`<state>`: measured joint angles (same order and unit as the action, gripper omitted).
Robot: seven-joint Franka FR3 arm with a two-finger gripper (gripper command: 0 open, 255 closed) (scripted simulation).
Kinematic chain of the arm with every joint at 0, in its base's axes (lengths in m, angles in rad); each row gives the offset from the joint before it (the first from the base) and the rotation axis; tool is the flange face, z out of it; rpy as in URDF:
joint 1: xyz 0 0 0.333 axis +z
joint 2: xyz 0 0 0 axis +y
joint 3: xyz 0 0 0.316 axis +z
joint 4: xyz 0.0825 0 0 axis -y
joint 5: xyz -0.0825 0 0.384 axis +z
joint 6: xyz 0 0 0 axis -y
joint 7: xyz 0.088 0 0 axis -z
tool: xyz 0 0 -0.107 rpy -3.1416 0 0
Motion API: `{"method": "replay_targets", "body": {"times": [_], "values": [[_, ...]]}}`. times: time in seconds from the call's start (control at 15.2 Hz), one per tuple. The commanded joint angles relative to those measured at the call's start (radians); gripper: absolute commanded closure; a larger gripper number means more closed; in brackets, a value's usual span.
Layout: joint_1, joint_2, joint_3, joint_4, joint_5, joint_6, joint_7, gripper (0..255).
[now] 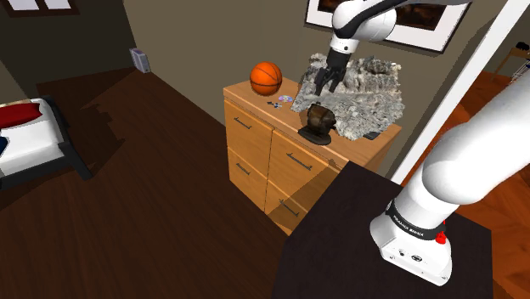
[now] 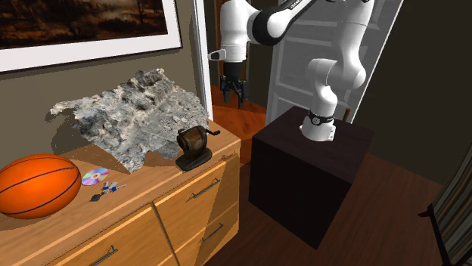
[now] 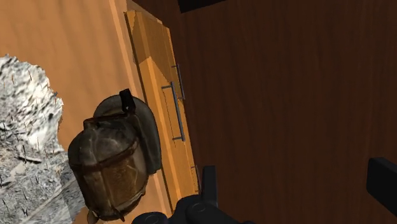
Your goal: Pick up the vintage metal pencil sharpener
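Wrist view: the pencil sharpener (image 3: 111, 162) stands near the front edge of the dresser's surface (image 3: 76, 57), just beside a rumpled grey hide (image 3: 25, 127). It looks heavy, rigid, perhaps slick; clasp it across the domed body, clear of the crank (image 2: 212, 134). Dark tarnished metal with banding, on a flat base. The fingers (image 3: 208, 183) stand apart, empty

we see a wooden dresser (image 2: 151, 198) with metal drawer handles. an orange basketball (image 2: 38, 186) sits at one end of its top. a disc (image 2: 95, 177) and a small blue-and-dark trinket (image 2: 108, 190) lie just beside the ball. a rumpled grey sheet (image 2: 136, 113) covers the back toward the other end. a dark pencil sharpener (image 2: 194, 147) stands at that sheet's margin, near the dresser's front edge.
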<state>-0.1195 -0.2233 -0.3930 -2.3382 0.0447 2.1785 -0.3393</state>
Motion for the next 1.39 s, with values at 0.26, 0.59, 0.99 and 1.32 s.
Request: {"method": "replay_targets", "body": {"times": [0.26, 0.59, 0.99, 1.32], "values": [[-0.027, 0.205, -0.072, 0.072, 0.086, 0.078, -0.100, 0], [-0.074, 0.384, -0.100, 0.153, 0.187, 0.119, -0.191, 0], [-0.165, 0.598, -0.094, 0.278, 0.301, 0.140, -0.281, 0], [-0.235, 0.735, -0.074, 0.369, 0.361, 0.150, -0.322, 0]]}}
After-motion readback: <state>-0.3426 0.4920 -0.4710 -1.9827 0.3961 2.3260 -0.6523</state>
